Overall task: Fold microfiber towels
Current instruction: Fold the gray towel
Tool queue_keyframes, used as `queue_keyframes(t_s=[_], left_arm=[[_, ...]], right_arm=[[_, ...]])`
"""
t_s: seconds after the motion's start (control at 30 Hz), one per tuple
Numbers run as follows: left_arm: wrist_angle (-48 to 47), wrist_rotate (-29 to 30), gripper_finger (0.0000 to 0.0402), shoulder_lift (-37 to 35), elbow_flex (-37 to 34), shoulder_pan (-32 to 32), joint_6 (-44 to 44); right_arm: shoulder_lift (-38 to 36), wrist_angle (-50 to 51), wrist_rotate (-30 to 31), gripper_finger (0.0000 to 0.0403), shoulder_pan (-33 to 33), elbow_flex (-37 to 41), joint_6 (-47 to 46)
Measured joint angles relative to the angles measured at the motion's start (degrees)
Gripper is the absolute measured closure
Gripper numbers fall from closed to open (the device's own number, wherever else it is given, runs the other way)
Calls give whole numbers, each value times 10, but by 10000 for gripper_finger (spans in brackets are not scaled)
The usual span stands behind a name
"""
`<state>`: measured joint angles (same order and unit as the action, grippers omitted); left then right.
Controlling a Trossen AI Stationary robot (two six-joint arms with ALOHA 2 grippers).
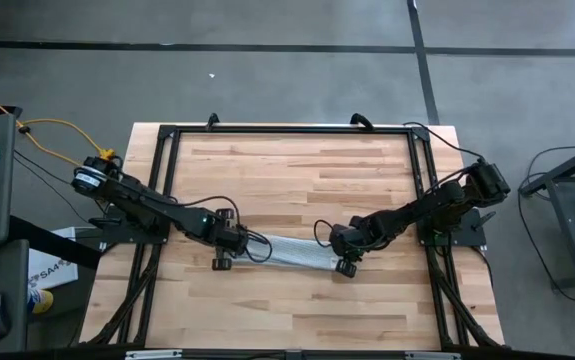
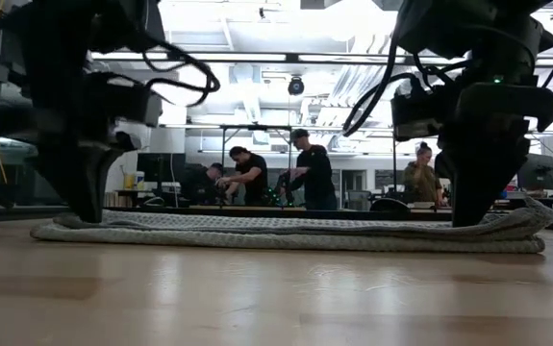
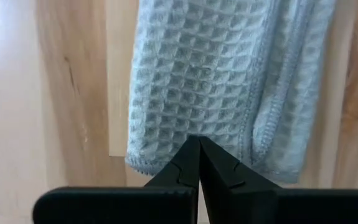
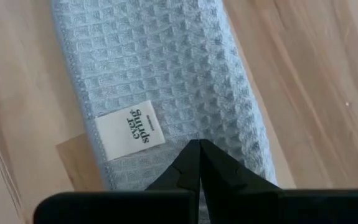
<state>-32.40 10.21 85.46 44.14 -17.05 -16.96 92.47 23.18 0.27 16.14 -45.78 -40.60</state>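
Note:
The microfiber towel (image 1: 292, 252) is pale grey with a waffle weave. It lies folded into a narrow strip of several layers, flat on the wooden table (image 1: 287, 310), running left to right at mid-table. My left gripper (image 3: 198, 140) is shut, tips down on the strip's left end. My right gripper (image 4: 198, 143) is shut on the right end, beside a white label (image 4: 127, 127). In the low view both grippers come down onto the towel (image 2: 286, 231), the left gripper (image 2: 88, 216) at its left end and the right gripper (image 2: 470, 221) at its right. The cloth past the right fingers curls up slightly (image 2: 536, 213). My left gripper meets the towel's left end (image 3: 166, 143) a little in from the edge, about mid-width, from above and slanting steeply down. The shut tips hide how many layers they have. The strip lies flat on the table. My right gripper meets the towel's right end (image 4: 235, 146) a little in from the edge, next to the label, slanting steeply down from above. Its shut tips cover the place of contact. The strip rests on the table.
A black frame (image 1: 287, 130) runs along the table's far, left and right edges. Bare wood lies on the near side and the far side (image 1: 297, 170) of the strip. People (image 2: 310, 173) stand in the room beyond the table.

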Motion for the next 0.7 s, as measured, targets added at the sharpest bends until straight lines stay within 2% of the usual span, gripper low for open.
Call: queue_keyframes(t_s=[0.23, 0.7], left_arm=[[20, -8, 401, 59, 3, 0, 2], [32, -28, 402, 59, 2, -5, -19]], right_arm=[[0, 1, -1, 401, 0, 0, -14], [17, 16, 41, 401, -1, -3, -14]])
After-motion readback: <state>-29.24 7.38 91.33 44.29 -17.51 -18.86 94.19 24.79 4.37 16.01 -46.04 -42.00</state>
